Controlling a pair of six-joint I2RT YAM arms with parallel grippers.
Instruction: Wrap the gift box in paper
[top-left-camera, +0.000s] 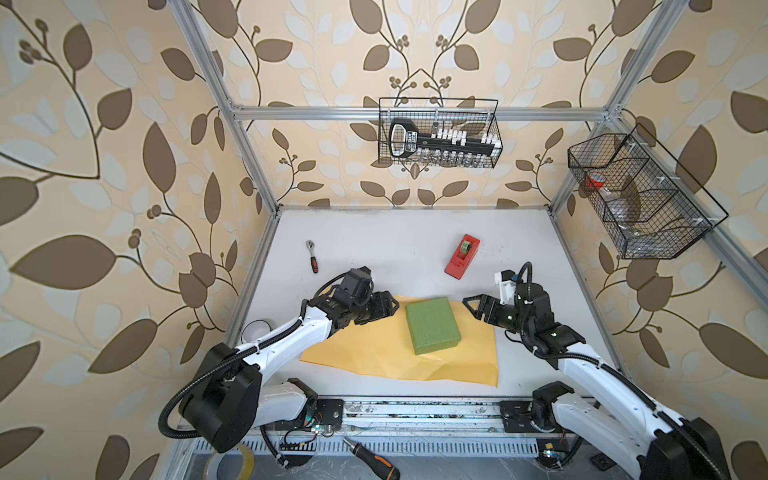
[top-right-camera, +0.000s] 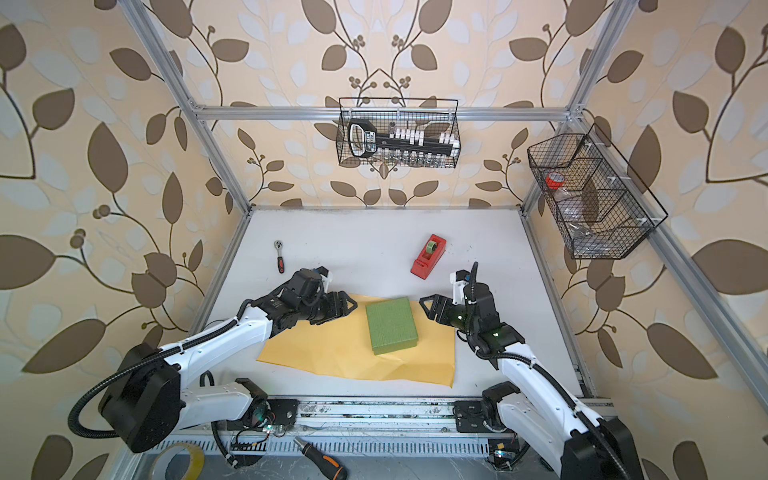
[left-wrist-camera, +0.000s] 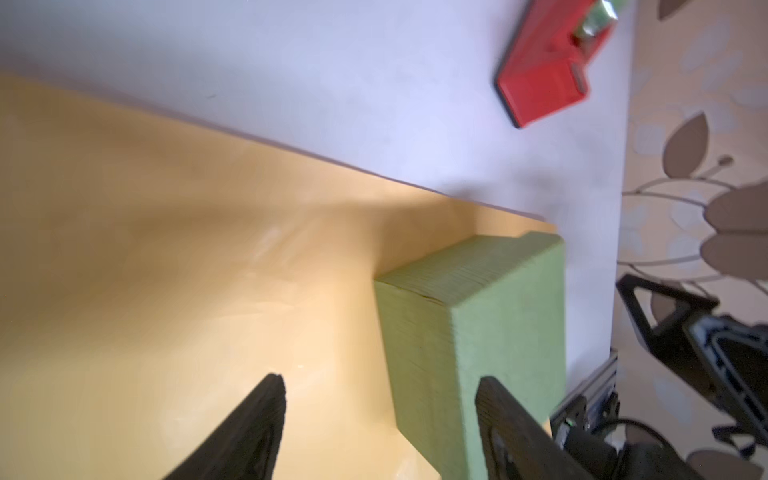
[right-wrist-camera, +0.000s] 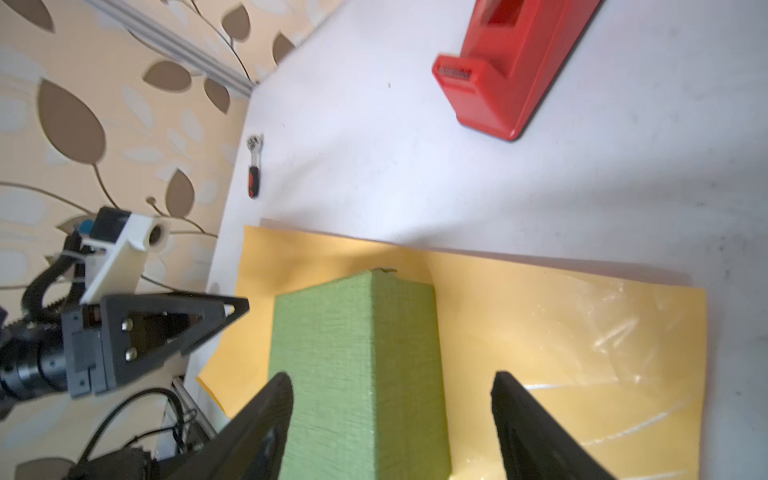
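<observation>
**A:** Is there any writing to read?

**B:** Only one label, on the handle end of the socket rack (top-left-camera: 440, 143) in the far basket (top-left-camera: 438, 99), and it is too small to make out. The gift box (top-left-camera: 432, 326), the paper (top-left-camera: 365, 357) and the red tape dispenser (top-left-camera: 462, 257) look plain.

**A:** Count things for me.

**B:** There is one box, one sheet, one dispenser, and one wrench (top-left-camera: 312, 256) far left on the table (top-left-camera: 374, 232). There are two wire baskets (the right basket (top-left-camera: 681, 237) hangs on the side wall and holds something red I cannot name). Past the table's near edge lie one screwdriver (top-left-camera: 372, 457) and one roll of tape (top-right-camera: 178, 461).

**A:** Where is the box?

**B:** It lies flat on the far right part of the paper. The sheet is spread yellow face up across the middle of the table. The dispenser stands farther back, apart from the sheet.

**A:** And the grippers?

**B:** There are two. The left gripper (left-wrist-camera: 379, 383) hangs over the far left part of the paper, near the box's left side, with its jaws apart and holding nothing. The right gripper (right-wrist-camera: 390, 377) is near the box's right side, by the sheet's far right corner, with its jaws also apart and empty. In both top views they face the box from opposite sides, and neither touches it.
</observation>
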